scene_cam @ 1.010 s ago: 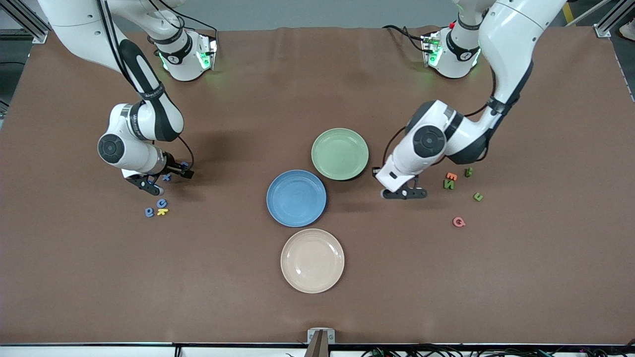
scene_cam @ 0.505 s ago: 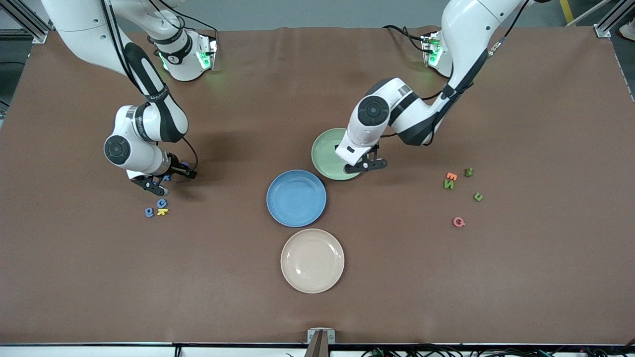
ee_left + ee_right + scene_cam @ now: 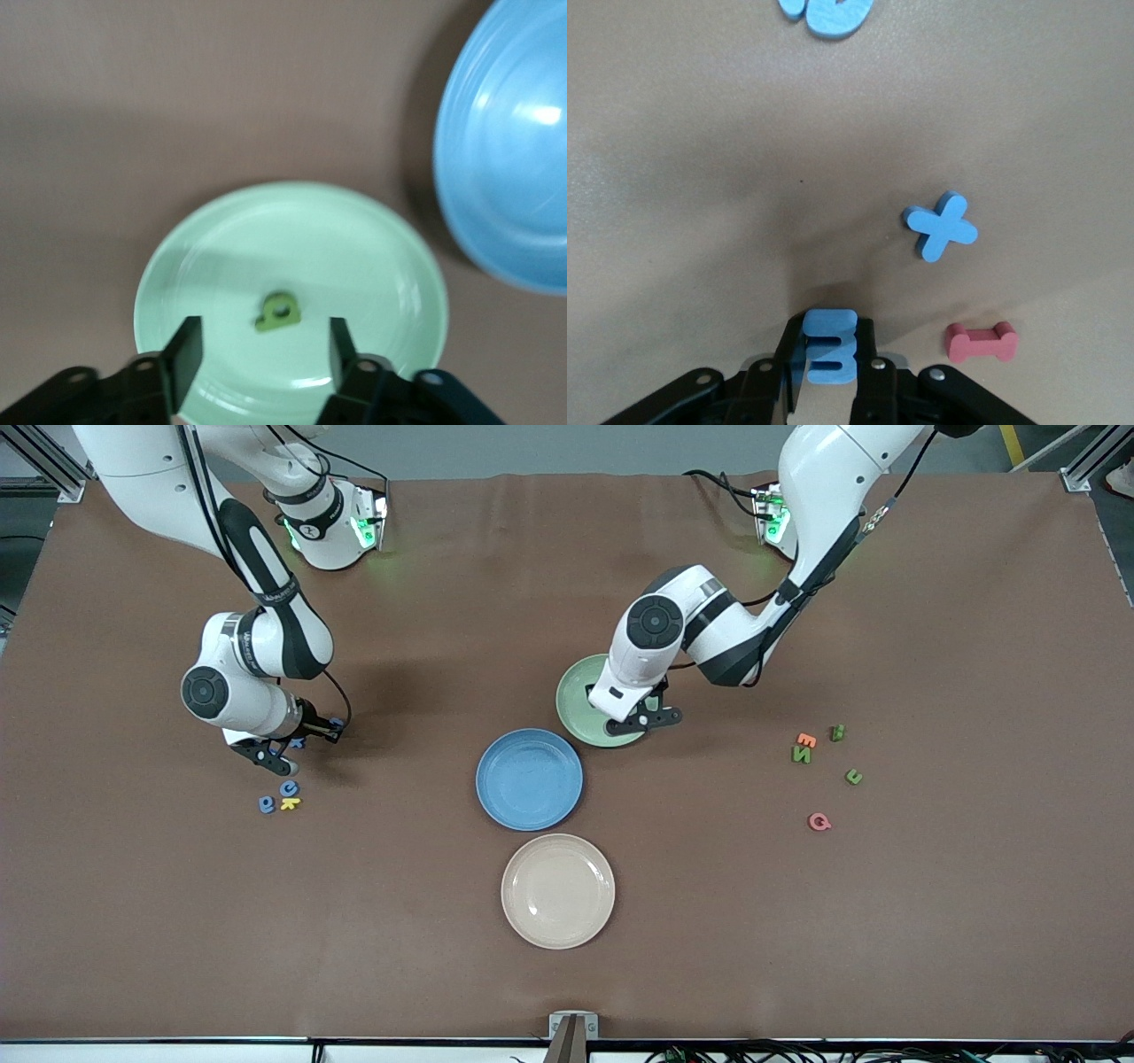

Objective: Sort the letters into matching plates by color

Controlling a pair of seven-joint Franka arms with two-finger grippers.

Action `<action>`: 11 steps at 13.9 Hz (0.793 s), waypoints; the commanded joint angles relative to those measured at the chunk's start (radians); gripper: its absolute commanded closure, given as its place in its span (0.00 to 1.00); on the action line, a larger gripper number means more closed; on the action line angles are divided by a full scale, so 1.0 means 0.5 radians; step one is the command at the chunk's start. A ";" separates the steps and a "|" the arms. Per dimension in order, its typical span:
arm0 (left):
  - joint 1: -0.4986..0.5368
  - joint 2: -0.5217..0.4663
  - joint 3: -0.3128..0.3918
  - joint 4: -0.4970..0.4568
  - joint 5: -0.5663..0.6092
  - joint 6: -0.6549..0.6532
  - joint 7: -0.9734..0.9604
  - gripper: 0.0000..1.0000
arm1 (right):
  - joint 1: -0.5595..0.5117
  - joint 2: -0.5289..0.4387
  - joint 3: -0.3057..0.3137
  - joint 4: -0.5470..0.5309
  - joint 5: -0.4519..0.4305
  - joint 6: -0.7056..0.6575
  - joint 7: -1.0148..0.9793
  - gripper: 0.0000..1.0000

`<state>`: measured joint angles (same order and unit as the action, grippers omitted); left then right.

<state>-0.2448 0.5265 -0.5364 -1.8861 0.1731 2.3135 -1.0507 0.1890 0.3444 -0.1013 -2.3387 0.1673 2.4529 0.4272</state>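
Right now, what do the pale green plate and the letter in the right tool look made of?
Pale green plate: probably hard plastic or melamine, glossy, with soft highlights near its rim. Blue letter in the right tool: likely foam or painted wood, matte, thick with flat faces.

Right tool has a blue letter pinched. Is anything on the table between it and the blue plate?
Nothing visible. The right tool is shut on the blue letter, and only bare tabletop lies between it and the empty blue plate.
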 commanded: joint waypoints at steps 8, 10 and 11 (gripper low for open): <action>0.219 -0.028 0.441 0.263 0.184 -0.240 0.505 0.00 | 0.122 -0.029 0.012 0.578 0.021 -0.775 0.111 0.90; 0.290 -0.044 0.444 0.247 0.185 -0.240 0.665 0.01 | 0.265 -0.020 0.028 0.753 0.040 -0.880 0.350 0.90; 0.363 -0.044 0.441 0.247 0.188 -0.240 0.736 0.02 | 0.366 -0.014 0.028 0.826 0.064 -0.878 0.500 0.90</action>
<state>-0.1006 0.5251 -0.3097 -1.7559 0.2492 2.2137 -0.7346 0.2863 0.3361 -0.0866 -1.9917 0.1805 2.0421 0.5570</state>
